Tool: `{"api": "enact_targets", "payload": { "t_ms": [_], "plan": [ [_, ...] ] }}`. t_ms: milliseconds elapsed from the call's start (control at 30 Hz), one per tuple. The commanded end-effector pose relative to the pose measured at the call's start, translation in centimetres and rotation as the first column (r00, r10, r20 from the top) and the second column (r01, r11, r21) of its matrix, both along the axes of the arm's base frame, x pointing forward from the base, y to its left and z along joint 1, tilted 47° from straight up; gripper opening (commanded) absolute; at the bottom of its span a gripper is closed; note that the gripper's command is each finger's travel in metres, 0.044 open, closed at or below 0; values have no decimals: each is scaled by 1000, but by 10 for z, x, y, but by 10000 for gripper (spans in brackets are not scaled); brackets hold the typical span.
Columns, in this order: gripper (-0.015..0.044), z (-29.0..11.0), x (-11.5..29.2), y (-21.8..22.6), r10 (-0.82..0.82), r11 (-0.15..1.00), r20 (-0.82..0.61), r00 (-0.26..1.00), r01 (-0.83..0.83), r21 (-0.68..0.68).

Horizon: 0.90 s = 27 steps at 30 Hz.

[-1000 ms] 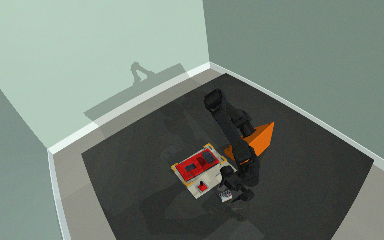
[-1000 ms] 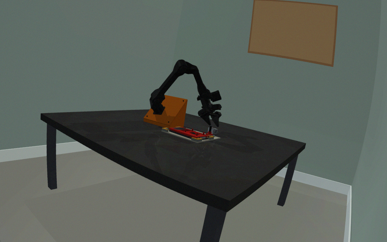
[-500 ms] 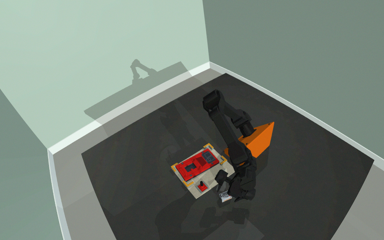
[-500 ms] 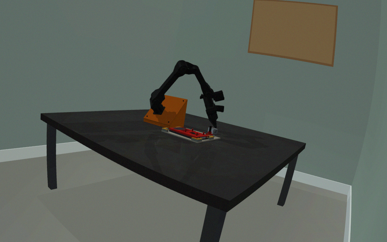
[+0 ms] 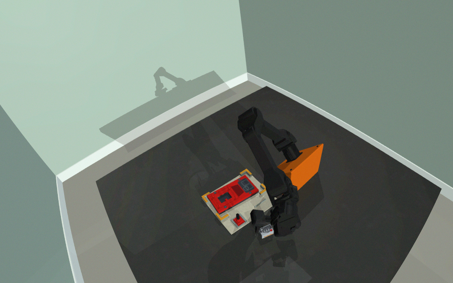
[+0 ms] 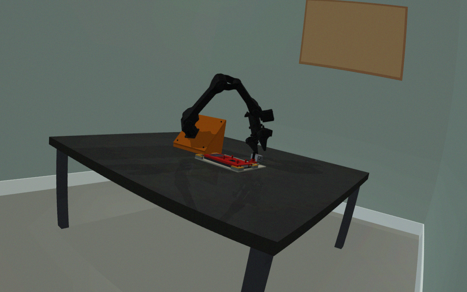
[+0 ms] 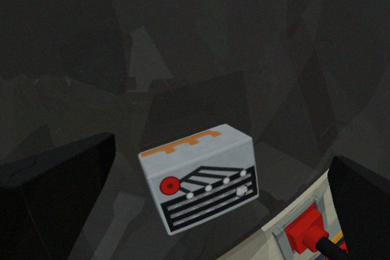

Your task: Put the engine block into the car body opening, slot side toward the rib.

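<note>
Open gripper poised over the engine block beside the car-body fixture.

The black table [image 6: 177, 181] carries the orange arm mount [image 5: 302, 165], the arm [image 5: 263, 155] bent over toward the near side, and a pale base plate [image 5: 253, 207] with orange corner brackets. On that plate lies the red car body [image 5: 233, 195] with its dark rectangular opening [image 5: 225, 197] unfilled, and near 1 corner a small red pad with a black peg [image 5: 237, 219]. The gripper [image 7: 217, 223] is spread nearly to its widest and holds nothing, its 2 fingers flanking the grey engine block [image 7: 201, 179] without visible contact. The block rests on the table just off the plate's edge, well apart from the opening, red dot and striped face toward the wrist camera.
</note>
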State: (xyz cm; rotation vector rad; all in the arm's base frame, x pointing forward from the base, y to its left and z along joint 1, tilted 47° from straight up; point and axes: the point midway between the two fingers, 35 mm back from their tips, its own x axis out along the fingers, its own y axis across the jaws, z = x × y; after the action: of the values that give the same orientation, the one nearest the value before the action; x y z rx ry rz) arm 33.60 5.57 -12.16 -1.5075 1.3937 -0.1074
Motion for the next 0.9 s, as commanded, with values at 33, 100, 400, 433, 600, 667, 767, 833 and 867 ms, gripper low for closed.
{"api": "enact_targets", "payload": {
  "t_ms": [33, 100, 400, 433, 600, 667, 767, 833, 867],
  "plan": [
    [440, -1, 1, 0, 60, 998, -151, 987, -65, -28],
    [440, -1, 1, 0, 85, 995, -212, 974, -94, -36],
    [440, 1, 4, 0, 189, 972, -474, 860, -232, -34],
    [440, 2, 4, 0, 200, 968, -501, 842, -248, -30],
    [440, 4, 5, 1, 251, 947, -626, 739, -322, -1],
    [440, 5, 5, 1, 269, 936, -670, 692, -350, 15],
    [440, 6, 5, 1, 296, 919, -731, 615, -391, 44],
    [440, 7, 5, 1, 313, 907, -767, 560, -416, 66],
    [440, 8, 5, 1, 321, 900, -784, 532, -428, 78]
  ]
}}
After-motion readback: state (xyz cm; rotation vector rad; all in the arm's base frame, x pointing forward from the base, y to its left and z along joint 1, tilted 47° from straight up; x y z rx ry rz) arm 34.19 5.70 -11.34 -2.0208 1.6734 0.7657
